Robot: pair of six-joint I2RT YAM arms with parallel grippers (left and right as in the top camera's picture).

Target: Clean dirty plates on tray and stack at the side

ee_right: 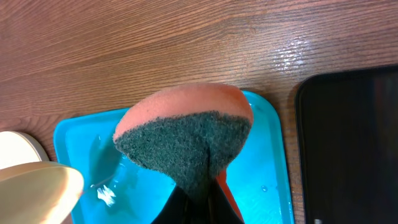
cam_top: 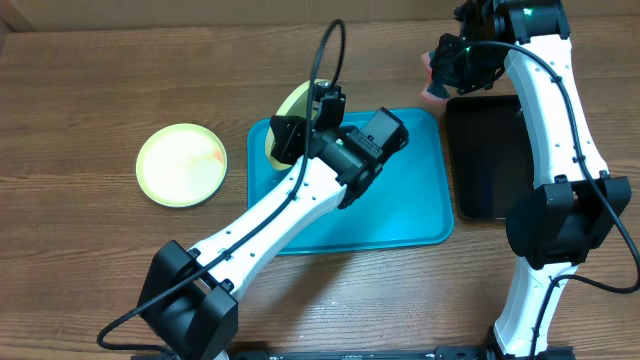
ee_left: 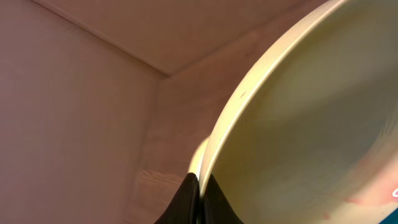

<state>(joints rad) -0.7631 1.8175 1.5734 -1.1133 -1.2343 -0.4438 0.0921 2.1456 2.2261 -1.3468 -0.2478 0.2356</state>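
My left gripper [cam_top: 300,120] is shut on the rim of a pale yellow plate [cam_top: 292,100], holding it tilted on edge over the far left corner of the turquoise tray [cam_top: 410,215]. In the left wrist view the black fingertips [ee_left: 186,190] pinch that plate [ee_left: 311,118] at its edge, and a faint red smear shows low on its face. Another yellow plate [cam_top: 181,164] with a lime rim and an orange smear lies flat on the table to the left. My right gripper [cam_top: 440,72] is shut on an orange sponge with a green scouring face [ee_right: 186,134], hanging above the tray's far right corner [ee_right: 267,174].
A glossy black tray [cam_top: 490,155] lies right of the turquoise one. Some white residue [ee_right: 106,194] sits on the wet tray floor. A pale rounded edge [ee_right: 18,146] shows behind the held plate [ee_right: 34,190] in the right wrist view. Wooden table surrounds everything.
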